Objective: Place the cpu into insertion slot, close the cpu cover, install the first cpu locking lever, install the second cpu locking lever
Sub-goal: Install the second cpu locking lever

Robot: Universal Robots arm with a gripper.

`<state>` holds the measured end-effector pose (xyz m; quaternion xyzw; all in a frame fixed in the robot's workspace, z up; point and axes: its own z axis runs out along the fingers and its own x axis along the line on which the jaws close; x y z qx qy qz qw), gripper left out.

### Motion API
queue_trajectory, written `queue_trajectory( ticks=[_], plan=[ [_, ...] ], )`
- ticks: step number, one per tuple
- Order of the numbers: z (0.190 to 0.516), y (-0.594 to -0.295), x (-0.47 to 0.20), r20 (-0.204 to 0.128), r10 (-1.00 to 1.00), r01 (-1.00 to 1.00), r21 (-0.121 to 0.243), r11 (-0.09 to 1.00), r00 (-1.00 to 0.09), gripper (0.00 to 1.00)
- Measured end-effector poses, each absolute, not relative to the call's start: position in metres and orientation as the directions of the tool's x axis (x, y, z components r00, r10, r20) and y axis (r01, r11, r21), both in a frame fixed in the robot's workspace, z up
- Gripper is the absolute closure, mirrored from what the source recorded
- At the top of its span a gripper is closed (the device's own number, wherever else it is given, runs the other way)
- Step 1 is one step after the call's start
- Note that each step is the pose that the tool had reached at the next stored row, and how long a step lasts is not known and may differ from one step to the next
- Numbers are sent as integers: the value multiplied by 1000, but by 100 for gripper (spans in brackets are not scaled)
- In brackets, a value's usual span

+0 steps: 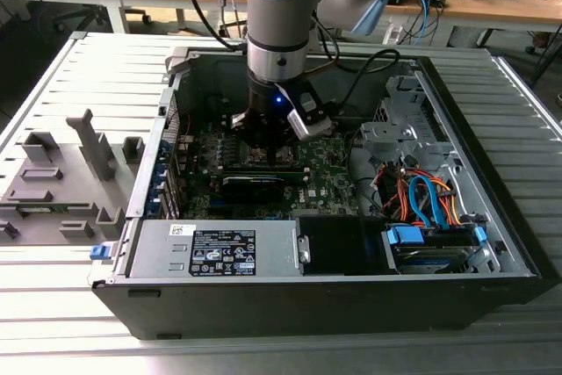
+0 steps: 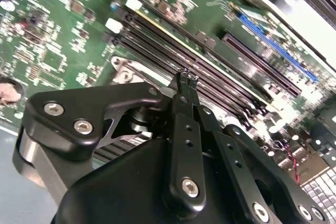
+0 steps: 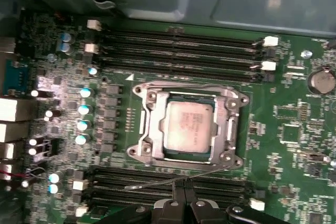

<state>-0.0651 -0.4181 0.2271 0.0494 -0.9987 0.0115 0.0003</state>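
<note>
The arm [image 1: 279, 32] points straight down, its fingers [image 2: 187, 78] pressed together at the tips.

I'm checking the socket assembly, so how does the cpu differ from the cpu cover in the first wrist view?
The cpu is a solid square plate; the cover is an open frame with a cut-out centre. The cpu is smaller and shows through that opening; the cover lies around its edges. Both are silver-grey metal, lying flat on the board.
</note>
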Motion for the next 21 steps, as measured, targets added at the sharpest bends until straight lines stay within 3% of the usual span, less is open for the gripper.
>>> queue_trajectory(
  ticks=[21],
  plan=[
    [221,-415,-99,2,-148,-148,-23,989,-989,89]
  ],
)
